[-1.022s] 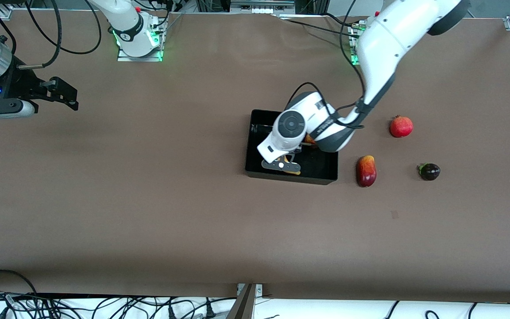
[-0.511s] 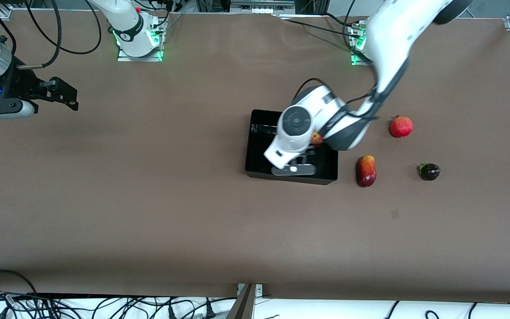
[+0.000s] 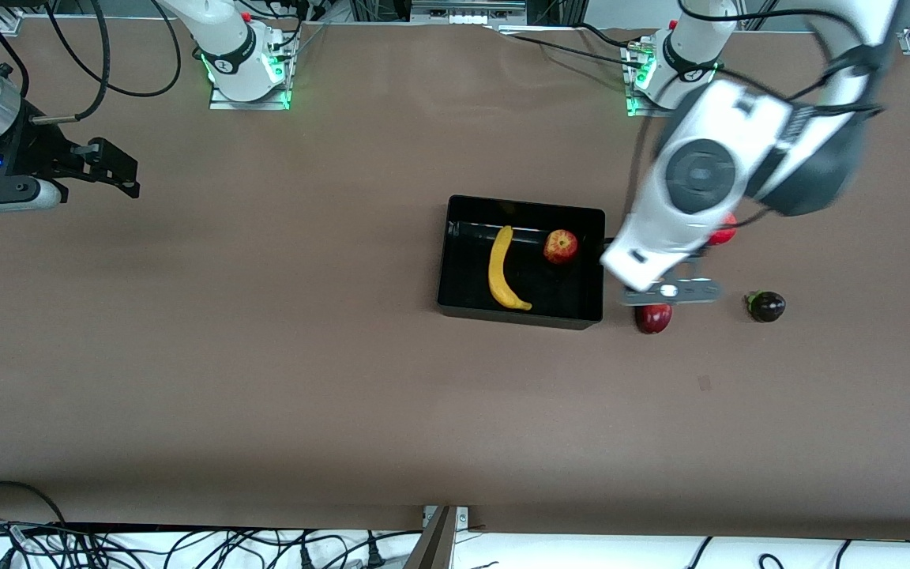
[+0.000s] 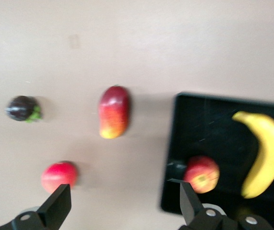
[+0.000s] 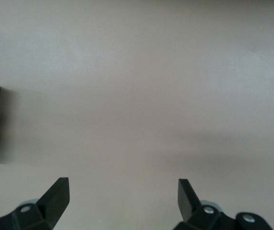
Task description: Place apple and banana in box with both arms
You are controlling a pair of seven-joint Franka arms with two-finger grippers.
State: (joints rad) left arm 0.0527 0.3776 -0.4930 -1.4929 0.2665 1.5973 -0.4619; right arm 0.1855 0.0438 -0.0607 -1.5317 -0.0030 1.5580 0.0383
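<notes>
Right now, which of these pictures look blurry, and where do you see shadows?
Left wrist view: soft all over, the long yellow banana and small red-yellow apple in the black plastic box smeared at their edges. Front view: the table is sharp; the left gripper over the dark-red mango is streaked. Right wrist view: plain tabletop crossed by a faint darker shadow band.

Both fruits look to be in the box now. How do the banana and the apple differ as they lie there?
The banana is long, curved and plain yellow; the apple is small, round and red with yellow patches. The banana stretches across most of the floor of the box, one tip toward the front camera, while the apple sits compactly near the wall toward the left arm's end. Both rest inside the box, apart from each other, and neither is held.
</notes>
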